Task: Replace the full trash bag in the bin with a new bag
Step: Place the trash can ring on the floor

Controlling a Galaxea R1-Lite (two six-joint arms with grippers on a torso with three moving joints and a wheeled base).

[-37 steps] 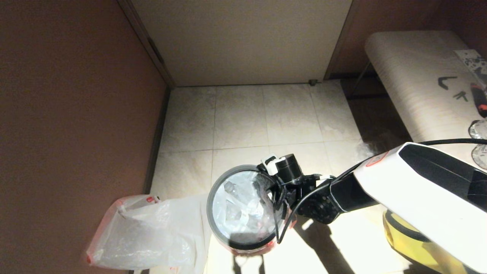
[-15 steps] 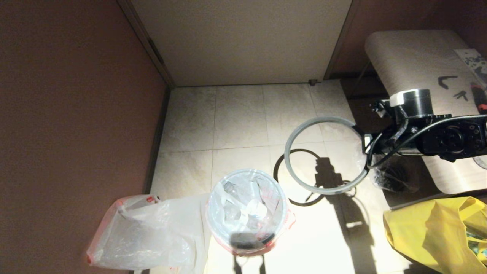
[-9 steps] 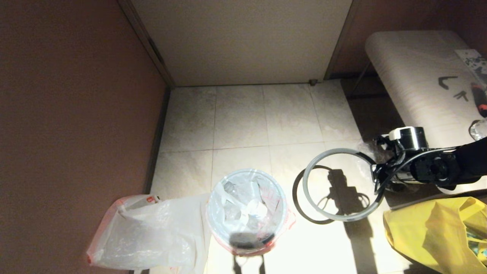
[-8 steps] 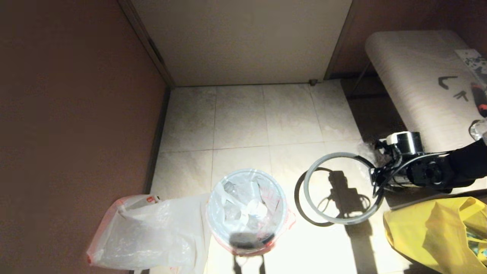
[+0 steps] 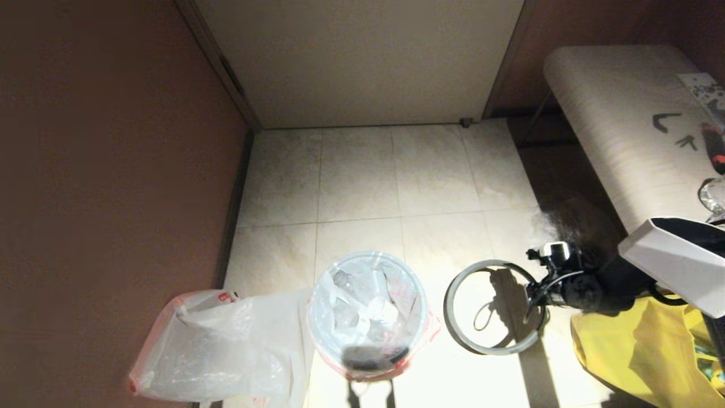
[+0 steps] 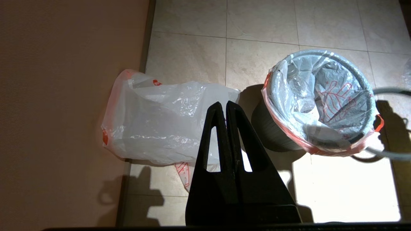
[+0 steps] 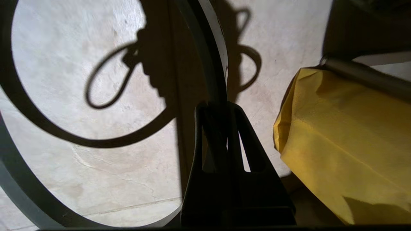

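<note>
The black bin (image 6: 273, 131) stands on the floor tiles with the full trash bag (image 5: 365, 306) inside it. The bag's pinkish-red edge is folded over the top, and bottles and red-printed wrappers show through. The grey hoop (image 5: 447, 306) is off the bin and low over the floor to its right. My right gripper (image 5: 535, 294) is shut on the hoop's right side (image 7: 210, 57). The smooth new bag (image 5: 215, 345) lies on the floor left of the bin. My left gripper (image 6: 225, 106) is shut and empty, above the gap between new bag and bin.
A yellow bag (image 5: 628, 351) sits just right of the hoop and close to my right gripper. A pale table (image 5: 612, 113) fills the far right. A brown wall (image 5: 113, 170) runs along the left, touching the new bag.
My right gripper has lifted the grey hoop off the bin, carried it to the right and lowered it toward the floor beside the yellow bag. The bin and both bags have stayed put.
</note>
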